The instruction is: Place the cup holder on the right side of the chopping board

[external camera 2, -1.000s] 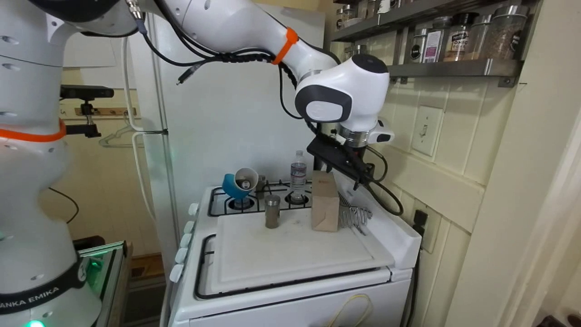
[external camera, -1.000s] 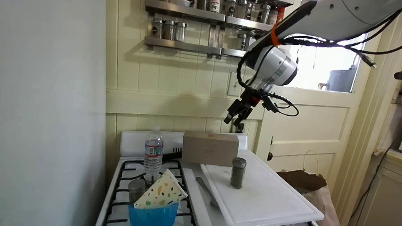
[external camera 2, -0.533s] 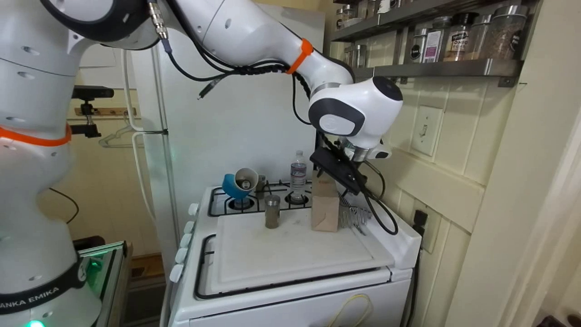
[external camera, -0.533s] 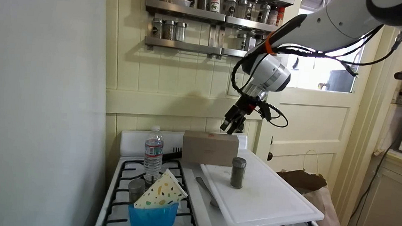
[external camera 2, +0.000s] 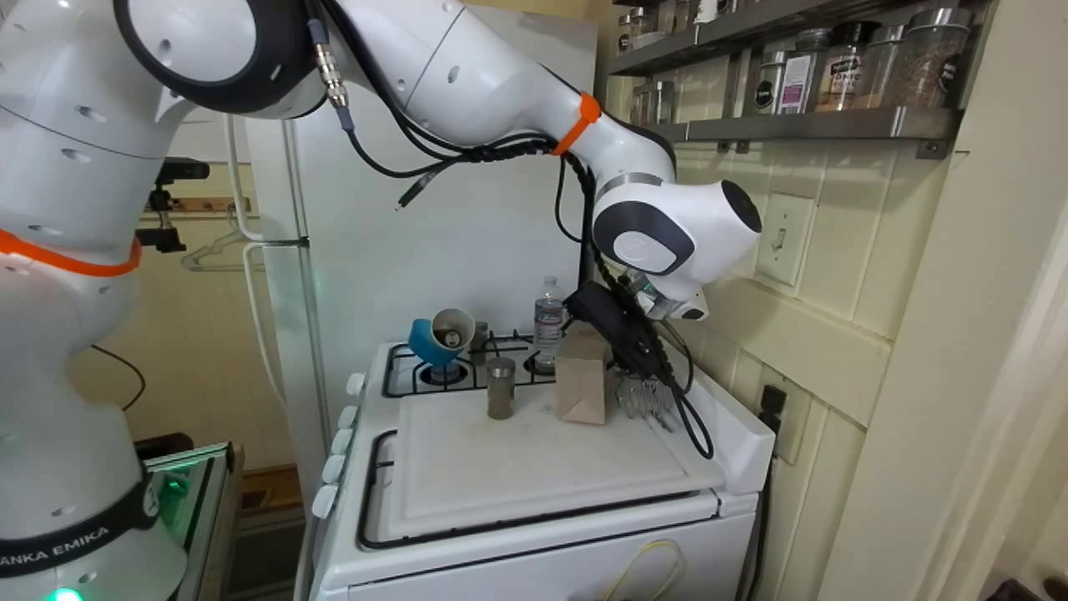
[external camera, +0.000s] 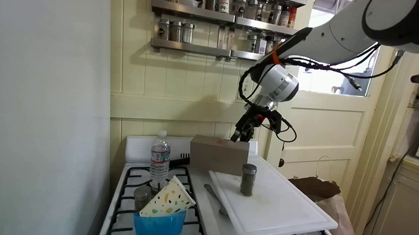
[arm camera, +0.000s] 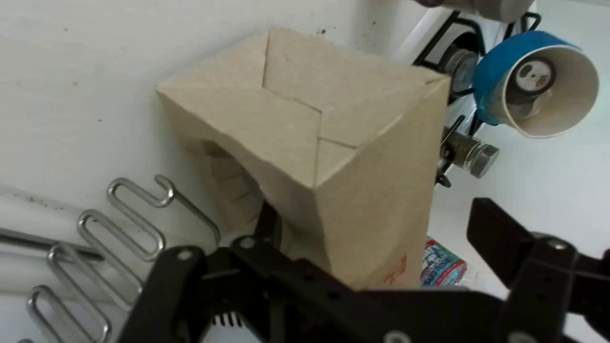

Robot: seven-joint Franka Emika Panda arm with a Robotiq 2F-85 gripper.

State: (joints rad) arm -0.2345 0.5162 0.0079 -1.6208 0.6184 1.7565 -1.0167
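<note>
Fingers [arm camera: 498, 243] spread wide, my hand [arm camera: 374, 216] has the grey-brown rectangular cardboard cup holder [arm camera: 352, 166] between them, centre of the wrist view; I should line up squarely, then squeeze lightly, as its hollow side may crumple.

The arm [external camera 2: 480, 88] stretches out, wrist [external camera 2: 672, 238] angled downward, fingers [arm camera: 498, 243] spread wide apart.

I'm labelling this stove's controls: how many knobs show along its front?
5, in a row along the front of the stove. Far to near in an exterior view: first knob, second knob, third knob, fourth knob, fifth knob. None seems hidden.
</note>
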